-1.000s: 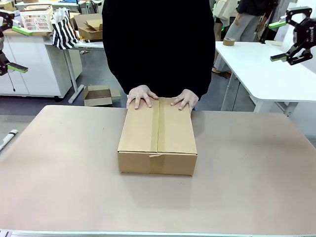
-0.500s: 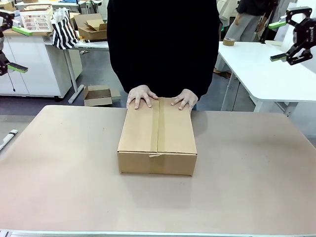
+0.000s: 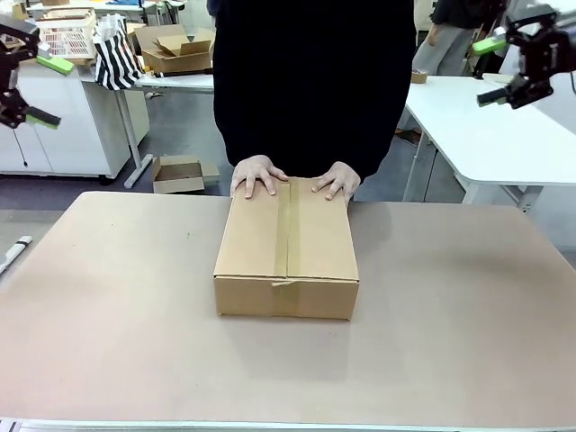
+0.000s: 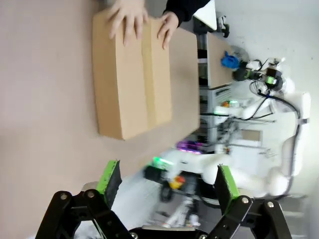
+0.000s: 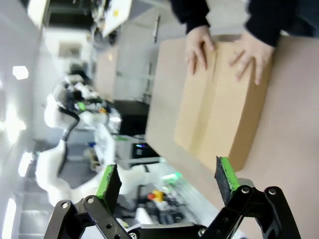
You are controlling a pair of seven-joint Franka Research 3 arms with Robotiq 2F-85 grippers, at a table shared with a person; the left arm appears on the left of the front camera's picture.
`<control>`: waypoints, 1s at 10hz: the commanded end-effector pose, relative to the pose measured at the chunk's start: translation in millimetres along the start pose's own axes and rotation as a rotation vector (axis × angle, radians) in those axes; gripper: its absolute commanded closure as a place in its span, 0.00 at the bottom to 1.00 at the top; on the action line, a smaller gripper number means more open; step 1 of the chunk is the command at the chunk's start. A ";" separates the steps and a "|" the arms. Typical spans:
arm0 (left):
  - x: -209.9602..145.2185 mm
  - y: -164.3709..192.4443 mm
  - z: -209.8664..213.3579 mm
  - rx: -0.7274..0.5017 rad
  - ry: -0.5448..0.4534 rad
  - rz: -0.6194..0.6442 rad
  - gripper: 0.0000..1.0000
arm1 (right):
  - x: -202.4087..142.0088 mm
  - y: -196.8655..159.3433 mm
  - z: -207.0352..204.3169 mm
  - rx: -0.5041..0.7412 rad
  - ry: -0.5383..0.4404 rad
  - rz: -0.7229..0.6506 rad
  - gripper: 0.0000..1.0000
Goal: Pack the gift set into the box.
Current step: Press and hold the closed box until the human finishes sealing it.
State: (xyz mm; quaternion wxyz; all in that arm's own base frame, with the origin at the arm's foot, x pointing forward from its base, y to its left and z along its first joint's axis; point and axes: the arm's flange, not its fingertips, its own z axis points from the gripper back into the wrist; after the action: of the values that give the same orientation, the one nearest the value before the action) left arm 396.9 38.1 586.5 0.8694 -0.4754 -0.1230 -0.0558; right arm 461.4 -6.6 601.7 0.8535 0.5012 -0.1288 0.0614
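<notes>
Left gripper [image 3: 31, 81]: raised well above the table's left edge, jaws spread wide, nothing between the green pads. Against the frames of a second ago it has shifted slightly toward the middle. In its wrist view the left gripper [image 4: 164, 185] looks down past its fingers at the cardboard box [image 4: 132, 79], well ahead and below.

The box [image 3: 286, 247] lies at the table centre, between the two grippers and far below both. Its flaps are closed flat, with a tape strip [image 3: 284, 229] along the seam. The person's hands [image 3: 258, 174] press on its far edge, unchanged over the last second. The gift set is not visible in any view; it may already be inside, but this cannot be confirmed.

Right gripper [image 3: 502, 70]: raised, jaws spread wide, empty. It has moved inward, seemingly the start of an approach. From the right wrist camera the box [image 5: 224, 112] sits well ahead.

Obstructions: the hands rest on the lid, so any flap work is blocked there. A white object [image 3: 15, 252] lies at the table's left edge, clear of both paths. A smaller cardboard box [image 3: 177, 173] sits on the floor beyond.
</notes>
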 end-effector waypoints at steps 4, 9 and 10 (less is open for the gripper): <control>-84.8 -13.8 -39.3 0.052 -0.147 -0.616 0.00 | -130.2 27.0 -47.8 0.070 0.119 0.730 0.00; -80.6 -17.7 -69.8 0.010 -0.164 -0.818 0.00 | -125.8 28.0 -91.4 0.077 0.245 0.871 0.00; -86.6 -3.9 -100.2 -0.146 -0.192 -0.964 0.00 | -129.2 11.8 -130.8 0.149 0.243 0.984 0.00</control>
State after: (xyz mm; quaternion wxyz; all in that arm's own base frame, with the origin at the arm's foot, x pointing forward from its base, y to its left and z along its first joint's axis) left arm 324.7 -29.6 550.4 0.7741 -0.3949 -0.3491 -0.3507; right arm 343.5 92.5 547.5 0.7464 0.4286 -0.2244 0.4571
